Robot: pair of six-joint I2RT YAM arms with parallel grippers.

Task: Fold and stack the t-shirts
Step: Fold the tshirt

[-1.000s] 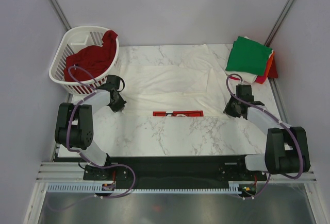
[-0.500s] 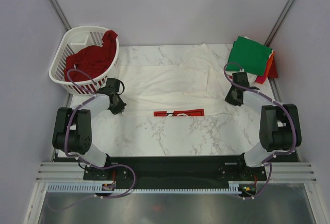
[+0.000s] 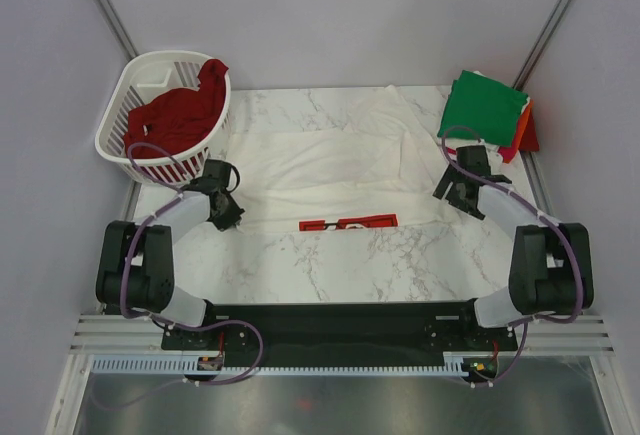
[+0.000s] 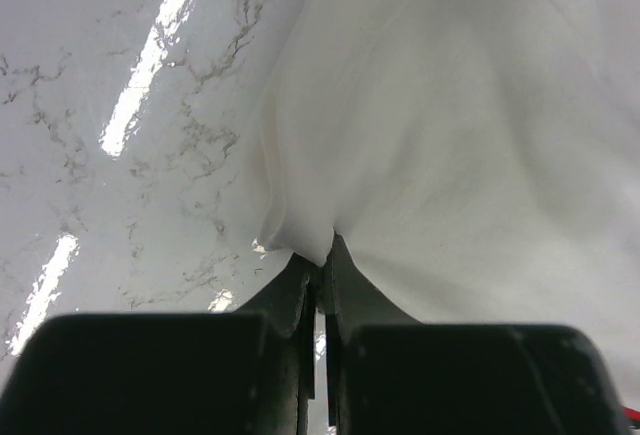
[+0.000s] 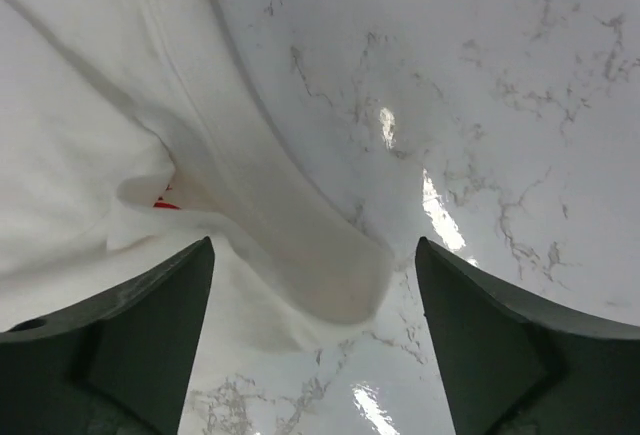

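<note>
Top view: the white t-shirt (image 3: pixel 330 160) lies spread across the middle of the marble desk (image 3: pixel 340 265), its collar end reaching toward the far edge. Its red print (image 3: pixel 348 223) shows as a strip at the near hem. Open marble runs between that hem and the desk's near edge. A white slatted basket (image 3: pixel 128 95) sits at the upper left corner with a dark red t-shirt (image 3: pixel 180 115) heaped in it. At the upper right, close to the desk's right edge, a folded green t-shirt (image 3: pixel 485 105) tops a stack, with an orange t-shirt (image 3: pixel 524 123) peeking out beneath. The left tool (image 3: pixel 228 213) sits at the shirt's near left corner, just below the basket. The right tool (image 3: pixel 452 193) sits at the shirt's right edge, just below the stack.

Left wrist view: the left tool (image 4: pixel 322 270) is pinched closed on a gathered point of the white t-shirt (image 4: pixel 450 135), and cloth fans up and right from the grip. Marble fills the left of the frame.

Right wrist view: the right tool (image 5: pixel 312 255) stands wide apart, gripping nothing. A rolled edge of the white t-shirt (image 5: pixel 90 155) lies on the marble between its fingers (image 5: pixel 150 335).
</note>
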